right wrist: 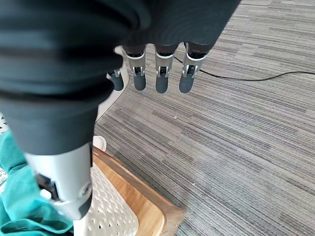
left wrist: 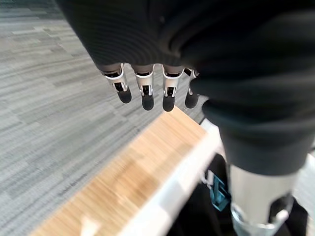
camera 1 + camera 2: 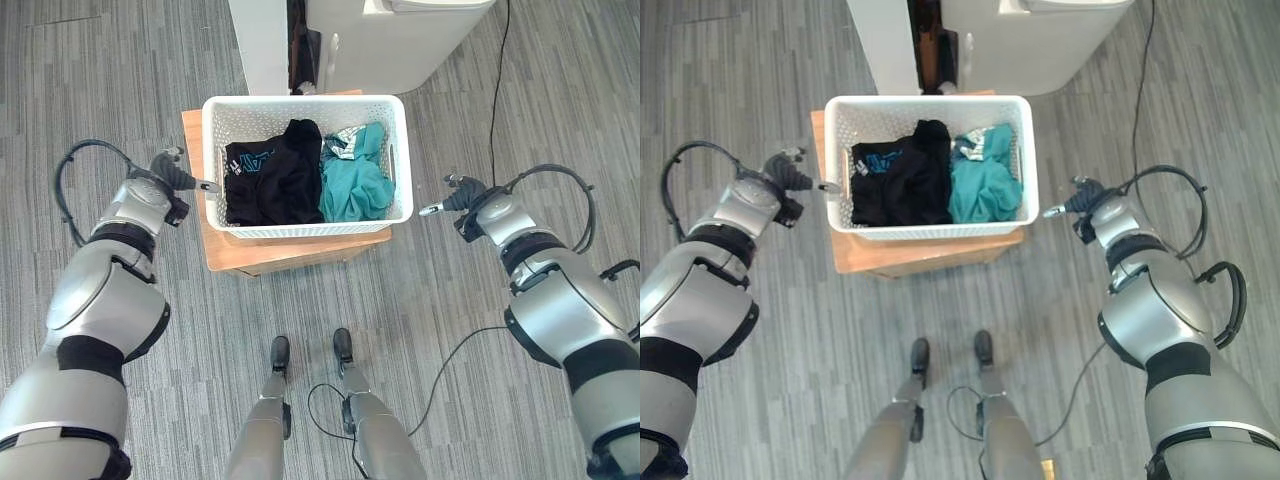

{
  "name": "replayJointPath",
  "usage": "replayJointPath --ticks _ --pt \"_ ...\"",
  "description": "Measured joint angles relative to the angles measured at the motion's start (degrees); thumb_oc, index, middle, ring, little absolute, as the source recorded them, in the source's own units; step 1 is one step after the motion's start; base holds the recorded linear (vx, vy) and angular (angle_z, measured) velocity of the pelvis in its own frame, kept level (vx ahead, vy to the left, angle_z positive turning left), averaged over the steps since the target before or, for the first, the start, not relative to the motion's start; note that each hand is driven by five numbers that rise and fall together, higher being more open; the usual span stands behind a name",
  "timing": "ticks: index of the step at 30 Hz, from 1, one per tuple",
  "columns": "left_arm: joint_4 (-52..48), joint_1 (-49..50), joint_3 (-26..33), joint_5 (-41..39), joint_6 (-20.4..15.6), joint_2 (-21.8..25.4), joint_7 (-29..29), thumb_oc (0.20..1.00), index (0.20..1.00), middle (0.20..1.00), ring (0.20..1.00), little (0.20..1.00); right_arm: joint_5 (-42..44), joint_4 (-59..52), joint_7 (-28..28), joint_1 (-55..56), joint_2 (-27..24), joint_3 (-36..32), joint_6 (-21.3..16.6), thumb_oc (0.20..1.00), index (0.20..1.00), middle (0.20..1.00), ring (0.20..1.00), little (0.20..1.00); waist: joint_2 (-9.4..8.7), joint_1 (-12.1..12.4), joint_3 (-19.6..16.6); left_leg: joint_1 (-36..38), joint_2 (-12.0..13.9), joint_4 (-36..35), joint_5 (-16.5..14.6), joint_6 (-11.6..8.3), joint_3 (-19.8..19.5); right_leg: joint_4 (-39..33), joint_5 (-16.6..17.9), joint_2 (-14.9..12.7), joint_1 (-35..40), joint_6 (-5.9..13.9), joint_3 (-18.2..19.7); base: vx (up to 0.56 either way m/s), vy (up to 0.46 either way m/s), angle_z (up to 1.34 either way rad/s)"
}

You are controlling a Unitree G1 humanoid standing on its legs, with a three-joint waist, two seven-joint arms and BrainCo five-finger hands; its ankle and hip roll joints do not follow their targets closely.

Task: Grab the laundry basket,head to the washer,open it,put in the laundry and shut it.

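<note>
- We see the laundry basket [image 3: 306, 228], a white rectangular plastic tub with perforated lattice walls and a smooth rolled rim, sitting between our two hands on a low wooden desk [image 3: 232, 252] with a pale, grained top.
- Inside it, a crumpled black garment [image 3: 275, 180] with a teal print fills the half nearer our left hand [image 3: 170, 178]; a soft teal garment [image 3: 356, 185] lies bunched in the half nearer our right hand [image 3: 465, 195].
- Our left hand hovers just beside the basket's short wall; its fingers [image 2: 143, 93] hang straight and slightly spread, with the silver thumb apart from them, holding nothing. The thumb tip points at the rim and comes very close; we cannot tell whether it touches.
- Our right hand hovers near the opposite short wall, clear of it. Its fingers [image 1: 161, 76] are likewise straight and loosely spread, dark tips down over the floor [image 1: 246, 132], with the thumb reaching toward the basket.
- The floor is grey carpet with a fine striped weave.
- Beyond the basket, farther from both hands, stands the washer [image 3: 400, 40], a smooth white boxy cabinet with rounded corners, beside a white panel and a dark gap.
</note>
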Motion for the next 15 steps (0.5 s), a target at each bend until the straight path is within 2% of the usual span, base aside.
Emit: replayJointPath --ticks 2,3,7,15 --pt "-0.2 0.0 0.0 0.0 0.0 -0.7 0.1 1.000 1.000 1.000 1.000 1.000 0.0 0.5 -0.4 -0.2 0.0 0.0 0.0 1.000 1.000 1.000 1.000 1.000 0.77 0.3 0.2 -0.4 -0.1 0.2 0.0 0.00 0.0 0.0 0.0 -0.1 -0.3 -0.02 -0.1 0.00 -0.020 0.05" --pt "0.1 0.0 0.1 -0.9 0.1 -1.7 0.7 1.000 1.000 1.000 1.000 1.000 0.0 0.9 -0.5 -0.2 -0.1 -0.1 0.0 1.000 1.000 1.000 1.000 1.000 2.11 0.4 0.1 -1.1 -0.2 0.6 0.0 0.02 -0.1 0.0 0.1 -0.2 -0.7 -0.13 -0.1 0.01 -0.019 0.04" --pt "0.2 0.0 0.1 -1.6 0.7 -4.2 1.3 1.000 1.000 1.000 1.000 1.000 0.0 0.9 -1.3 -0.2 0.0 0.0 0.0 1.000 1.000 1.000 1.000 1.000 4.34 1.4 0.2 -1.2 -0.4 0.8 0.0 0.03 -0.1 0.0 0.2 -0.3 -0.7 -0.24 -0.1 0.00 -0.004 0.01" --pt "0.1 0.0 0.2 -1.6 1.1 -5.3 3.0 1.000 1.000 1.000 1.000 1.000 0.0 0.9 -1.6 -0.2 1.4 0.0 -0.1 1.000 1.000 1.000 1.000 1.000 4.70 1.5 0.0 -1.2 -0.2 0.9 0.2 -0.05 0.0 0.0 0.4 -0.2 -0.8 -0.51 -0.1 -0.01 -0.015 -0.01"
